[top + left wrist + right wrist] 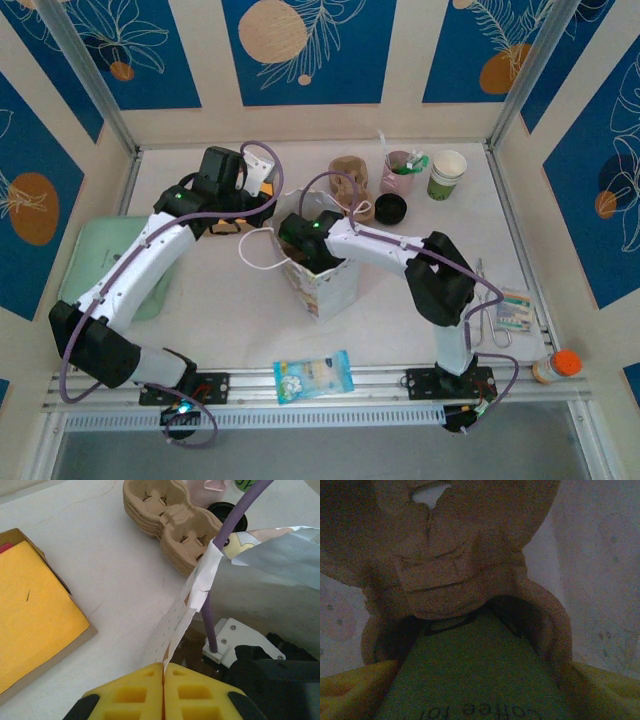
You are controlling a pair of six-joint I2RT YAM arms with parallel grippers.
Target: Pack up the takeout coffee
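White tabletop (230,310), blue leaf-print walls round it.

Green paper coffee cup (470,685) with dark lettering sits between the fingers of the right claw (480,672), down inside the white printed paper bag (330,285). Just past the fingertips a brown moulded-pulp cup carrier (465,555) wraps the cup's far side, so the cup looks seated in a carrier pocket. It's dim in there, can't tell if it's resting on the bag floor.

Step, my read: seating cup plus carrier in the bag, close to the end of packing. Next move calls for:
- setting it flat on the bag floor
- letting go
- a straight pull up, no snagging the bag wall, no tipping the cup
- the bag mouth held open throughout

Right claw: jaws spread wide, yellow pads (350,694) against the cup and carrier on each side. Reads as a wide grip on the cup.

Left claw (163,667): fully closed, pinching the edge of the bag's white paper wall at the rim.

Ahead of the left claw: stack of spare pulp carriers (170,520). Beside it: yellow pad in a cardboard box (35,610).

Beyond the right claw, on the table: round black lid (390,208), pink cup of stirrers (402,172), second green-patterned cup (447,175). Neither claw is touching any of them.
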